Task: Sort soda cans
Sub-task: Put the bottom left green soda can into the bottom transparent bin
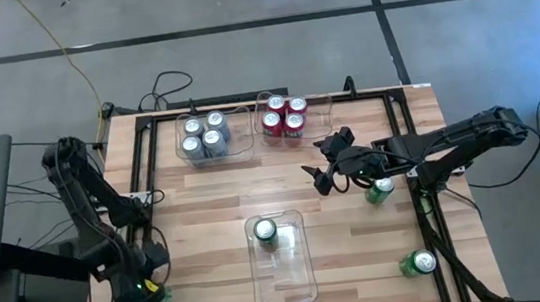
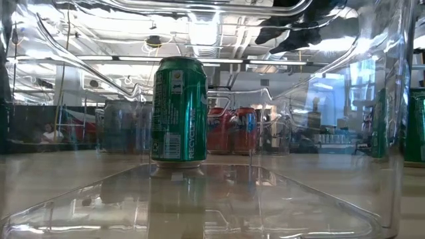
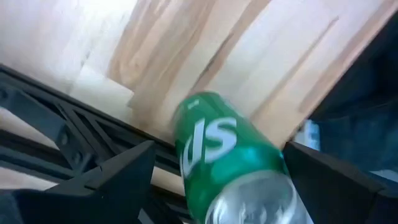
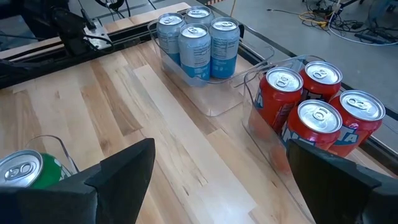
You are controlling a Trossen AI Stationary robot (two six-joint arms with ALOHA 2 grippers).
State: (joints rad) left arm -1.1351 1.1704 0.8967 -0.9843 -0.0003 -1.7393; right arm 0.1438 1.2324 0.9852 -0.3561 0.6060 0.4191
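Four silver-grey cans (image 1: 203, 136) stand in a clear bin at the far side, and four red cans (image 1: 284, 117) stand in the left part of the bin beside it. One green can (image 1: 265, 232) stands upright in the near middle bin (image 1: 298, 269). My left gripper (image 1: 148, 284) is open at the table's near-left corner, its fingers on either side of a green can (image 3: 227, 155) without touching it. My right gripper (image 1: 320, 168) is open and empty above the table's middle right. Two more green cans (image 1: 380, 190) (image 1: 421, 263) stand on the right side.
Black frame rails (image 1: 143, 184) run along the table's left, far and right sides. The green can at the left gripper sits close to the left rail (image 3: 74, 149). Bare wood (image 1: 215, 202) lies between the far bins and the near bin.
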